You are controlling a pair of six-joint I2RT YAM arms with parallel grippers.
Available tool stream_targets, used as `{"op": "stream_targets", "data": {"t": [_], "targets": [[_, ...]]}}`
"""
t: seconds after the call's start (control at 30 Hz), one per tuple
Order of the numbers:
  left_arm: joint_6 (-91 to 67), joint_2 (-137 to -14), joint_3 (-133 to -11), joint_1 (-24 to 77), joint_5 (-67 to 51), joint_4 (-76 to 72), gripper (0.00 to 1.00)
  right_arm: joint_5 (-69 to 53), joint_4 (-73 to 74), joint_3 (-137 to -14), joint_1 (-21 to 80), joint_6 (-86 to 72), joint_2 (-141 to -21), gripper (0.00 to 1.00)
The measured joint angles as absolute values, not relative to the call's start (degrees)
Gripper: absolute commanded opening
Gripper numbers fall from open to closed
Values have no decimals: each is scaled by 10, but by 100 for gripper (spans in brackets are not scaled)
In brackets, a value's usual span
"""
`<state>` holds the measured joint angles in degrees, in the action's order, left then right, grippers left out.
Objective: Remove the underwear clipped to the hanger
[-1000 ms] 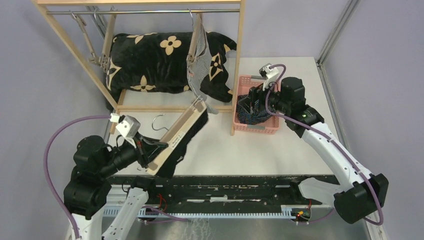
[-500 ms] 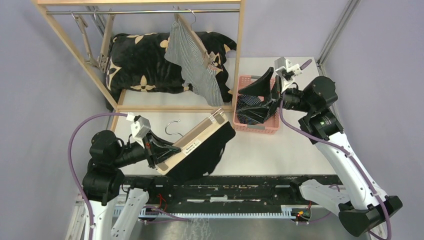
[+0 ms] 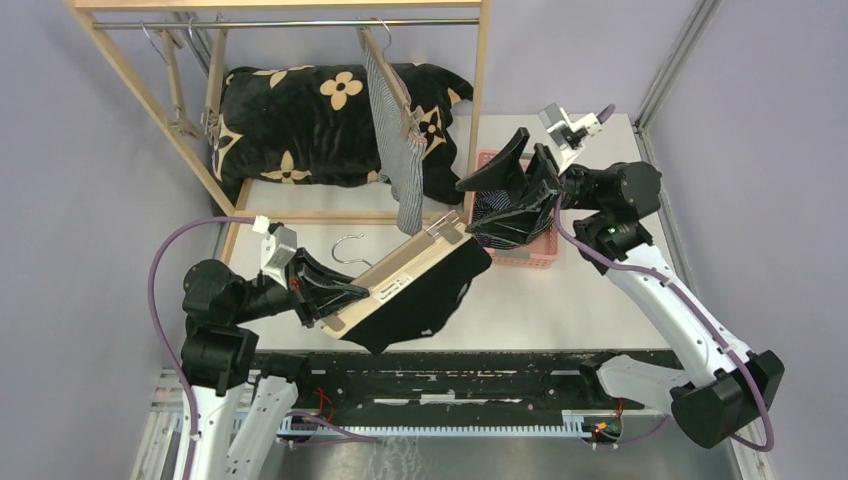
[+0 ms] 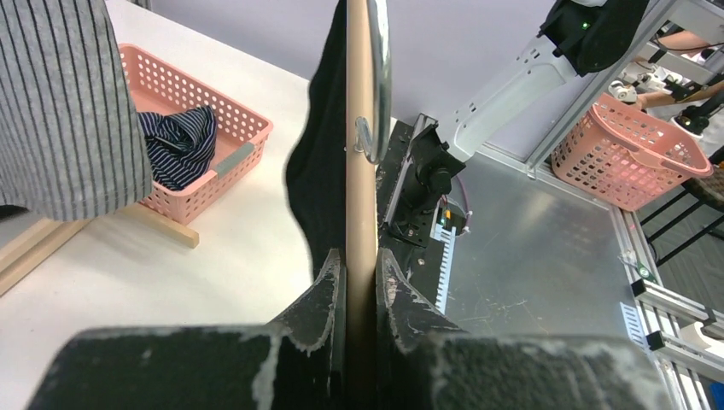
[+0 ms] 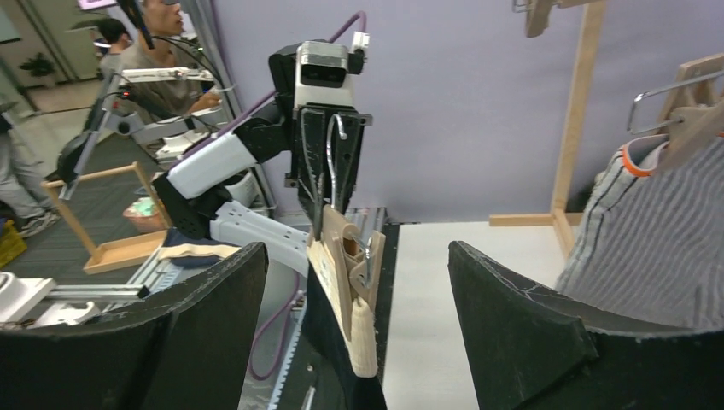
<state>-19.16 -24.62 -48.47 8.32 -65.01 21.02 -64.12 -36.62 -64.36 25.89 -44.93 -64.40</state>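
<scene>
Wooden post [image 3: 479,100] stands between pinstriped underwear [image 3: 393,130], pink basket [image 3: 530,260].

Two hanging, one heaped.
Black pair [image 3: 430,292] dangles from hanger [image 3: 400,272] in left jaws; navy striped pair [image 4: 179,145] beneath right jaws; pinstriped pair [image 3: 400,160] hangs apart.

The top camera looks steeply down from behind the robot over the white table [image 3: 540,300]. The wrist cameras look level toward each other, close up; all three share the pale wooden hanger [image 3: 400,280]
</scene>
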Motion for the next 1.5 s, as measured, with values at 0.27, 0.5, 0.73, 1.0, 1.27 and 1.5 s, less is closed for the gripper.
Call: {"op": "stream_targets", "data": {"t": [0.27,0.5,0.73,1.0,1.27,1.5], "targets": [[-210,-249,-482,83,-651,176,3,-641,-343,-644,313,-430,-666,86],[-214,-251,-481,83,-647,170,3,-636,-270,-653,351,-372,-679,80],[-215,-247,-468,83,-646,171,3,-626,-241,-667,366,-346,-699,80],[-215,-247,-464,83,-646,176,3,-616,-213,-687,370,-323,-703,42],[-215,-246,-460,83,-646,180,3,-609,-179,-694,371,-296,-702,1],[-214,-246,-460,83,-641,184,3,-599,-169,-694,373,-285,-700,58]]}}
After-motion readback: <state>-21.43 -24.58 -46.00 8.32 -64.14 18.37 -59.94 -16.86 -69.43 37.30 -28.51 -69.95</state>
